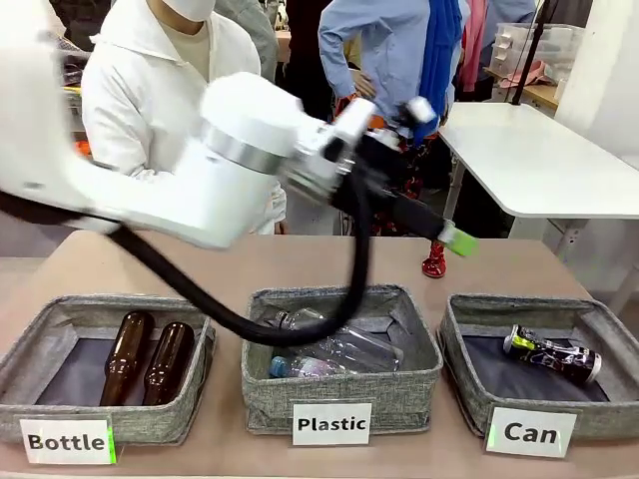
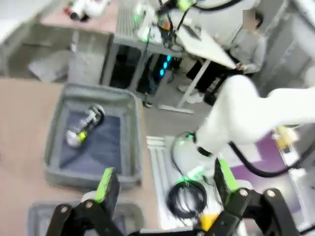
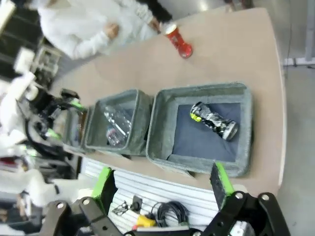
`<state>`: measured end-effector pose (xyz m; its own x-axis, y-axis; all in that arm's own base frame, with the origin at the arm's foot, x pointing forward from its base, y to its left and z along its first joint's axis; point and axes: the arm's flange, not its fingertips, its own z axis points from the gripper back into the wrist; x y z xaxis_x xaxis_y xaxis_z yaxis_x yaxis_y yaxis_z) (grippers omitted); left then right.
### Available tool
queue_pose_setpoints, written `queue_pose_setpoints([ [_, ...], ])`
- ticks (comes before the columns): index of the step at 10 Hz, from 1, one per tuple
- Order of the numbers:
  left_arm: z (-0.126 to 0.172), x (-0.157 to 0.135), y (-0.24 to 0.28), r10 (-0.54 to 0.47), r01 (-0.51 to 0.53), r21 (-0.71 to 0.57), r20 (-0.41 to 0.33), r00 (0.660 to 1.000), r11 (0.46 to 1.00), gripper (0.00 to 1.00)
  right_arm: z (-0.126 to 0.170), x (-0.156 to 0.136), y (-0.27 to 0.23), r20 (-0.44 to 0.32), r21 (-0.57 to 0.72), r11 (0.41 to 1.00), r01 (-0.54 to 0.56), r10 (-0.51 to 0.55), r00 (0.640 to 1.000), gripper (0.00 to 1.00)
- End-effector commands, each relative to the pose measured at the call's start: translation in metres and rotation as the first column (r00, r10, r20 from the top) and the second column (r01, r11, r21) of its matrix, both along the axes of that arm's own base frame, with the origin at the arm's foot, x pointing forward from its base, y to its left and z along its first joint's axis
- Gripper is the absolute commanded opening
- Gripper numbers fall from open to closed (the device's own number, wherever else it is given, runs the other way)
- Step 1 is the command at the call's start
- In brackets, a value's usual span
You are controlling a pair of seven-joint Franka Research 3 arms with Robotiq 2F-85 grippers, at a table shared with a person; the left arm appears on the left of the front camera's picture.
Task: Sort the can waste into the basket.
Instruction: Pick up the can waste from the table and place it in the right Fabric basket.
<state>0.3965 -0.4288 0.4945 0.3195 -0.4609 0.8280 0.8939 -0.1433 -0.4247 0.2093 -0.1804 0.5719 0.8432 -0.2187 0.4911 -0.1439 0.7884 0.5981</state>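
Counter (image 1: 519, 264): three bins sit in a row on the near side. On the far strip, beyond my left tool (image 1: 454, 239), there is one red can (image 3: 178, 40).
Left arm (image 1: 200, 170): it reaches across the middle, and its black cable (image 1: 356, 261) loops low over the Plastic bin (image 1: 270, 399). I judge a swing could drag the cable across that bin's rim.
Basket (image 1: 604, 419): the one labelled Can sits below the left tool and to its right, ahead of my right tool (image 3: 162, 184). It holds one dark can (image 1: 552, 354).
Left tool: spread, gripping nothing.
Right tool: spread, empty.
Red can: it sits beyond the left tool's tip. A closing from up here would not touch it.
Views: the right wrist view gives me the red can whole on bare counter. In the front view the tool half hides it.
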Motion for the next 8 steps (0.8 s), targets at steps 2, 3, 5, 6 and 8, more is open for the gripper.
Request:
queue_pose_setpoints([
  [2, 0.027, -0.015, 0.128, 0.138, -0.142, -0.021, -0.131, 0.982, 0.99, 1.0, -0.001, 0.05, 0.057, -0.022, 0.006, 0.989, -0.147, 0.147, 0.989, 1.0],
  [3, 0.022, -0.016, 0.175, 0.179, -0.193, -0.039, -0.231, 0.956, 0.98, 1.0, -0.01, 0.078, 0.082, -0.048, 0.023, 0.978, -0.205, 0.206, 0.977, 1.0],
  [5, 0.009, -0.017, 0.259, 0.262, -0.344, -0.133, -0.419, 0.869, 0.93, 1.0, -0.028, 0.115, 0.123, -0.066, 0.23, 0.887, -0.4, 0.425, 0.903, 1.0],
  [6, -0.005, -0.01, 0.303, 0.33, -0.456, -0.16, -0.491, 0.806, 0.876, 1.0, -0.035, 0.132, 0.137, -0.019, 0.38, 0.803, -0.458, 0.502, 0.865, 1.0],
  [8, -0.039, -0.013, 0.389, 0.444, -0.663, -0.19, -0.608, 0.659, 0.724, 1.0, -0.061, 0.16, 0.151, 0.059, 0.516, 0.758, -0.399, 0.434, 0.899, 1.0],
])
